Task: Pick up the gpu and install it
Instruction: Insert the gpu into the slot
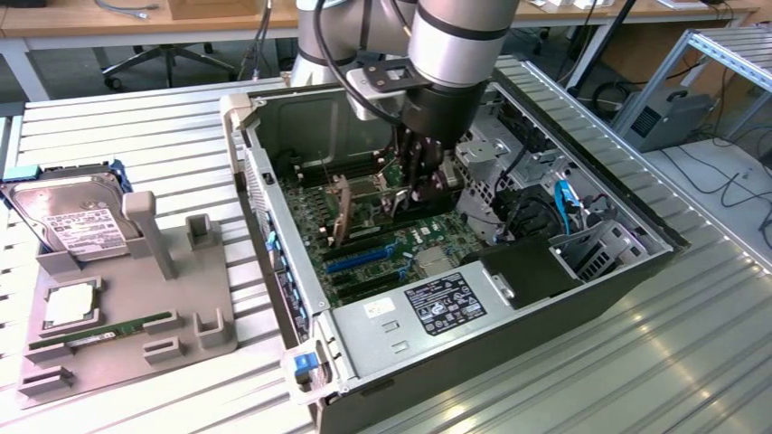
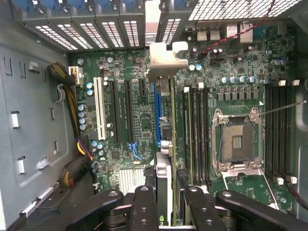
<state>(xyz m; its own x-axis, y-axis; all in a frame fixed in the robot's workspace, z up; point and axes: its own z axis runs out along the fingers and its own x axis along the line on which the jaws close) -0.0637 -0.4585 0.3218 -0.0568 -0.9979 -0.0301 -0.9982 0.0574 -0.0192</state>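
The gripper is clamped on the gpu, which stands on edge over the motherboard, its long axis running alongside the motherboard's blue slot, bracket end farthest from the gripper.

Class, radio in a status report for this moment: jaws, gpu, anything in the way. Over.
Jaws shut on gpu. Card edge-down over motherboard slots, inside case. Seating unclear. Nothing seen blocking it.

The exterior view looks down aslant from high off the desk, computer case centred, parts rack at 8 o'clock. The wrist view stares down past the claw, close over the motherboard both share.
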